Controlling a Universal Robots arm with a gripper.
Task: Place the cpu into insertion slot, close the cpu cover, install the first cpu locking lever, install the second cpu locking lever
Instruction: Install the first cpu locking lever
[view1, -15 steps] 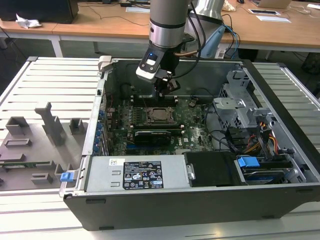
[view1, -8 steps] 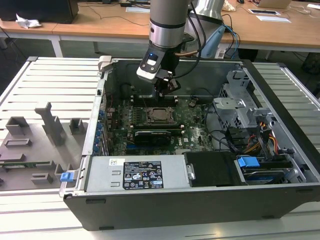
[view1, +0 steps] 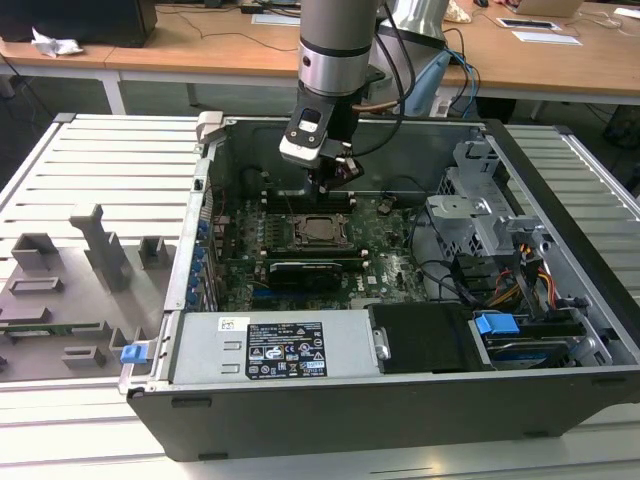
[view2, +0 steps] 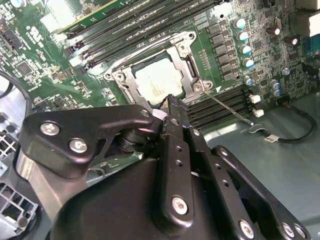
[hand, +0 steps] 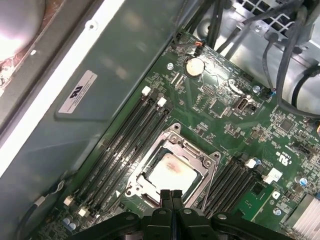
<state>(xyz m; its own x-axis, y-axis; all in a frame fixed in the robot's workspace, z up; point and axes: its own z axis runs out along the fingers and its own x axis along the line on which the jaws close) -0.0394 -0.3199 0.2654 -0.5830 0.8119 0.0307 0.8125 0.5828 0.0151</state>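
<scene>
At the front of the opened computer case (view1: 330, 420), laid on its side on the slatted counter (view1: 100, 170) so the board faces up to the arm, the grey power supply (view1: 200, 350) sits nearest in the exterior view. Behind it lies the green motherboard (view1: 390, 265). At its middle is the insertion slot (hand: 131, 191), where the cpu (hand: 172, 172) is seated, its pale metal top framed by the window of the cpu cover (hand: 192, 150). The cover lies flat over the chip and looks closed, pinning it down. Just over the slot's edge hangs the gripper (hand: 171, 194), clenched on nothing; its joined tips make a narrow point that seems better suited to pushing a lever than to carrying a part. Whether they touch the metal cannot be told. The exterior view supplies the arm's upright stance above the socket, plus the drive cage (view1: 480, 210) and cables (view1: 455, 285) crowding the exterior view's right. The second wrist view adds a thin wire locking lever (view2: 227, 107) angling away from a socket corner, apparently not yet hooked down. The first wrist view gives the memory slots (hand: 125, 135) flanking the socket and, farther off, a coin battery (hand: 195, 65). Beyond the case stand wooden desks (view1: 180, 50).
</scene>
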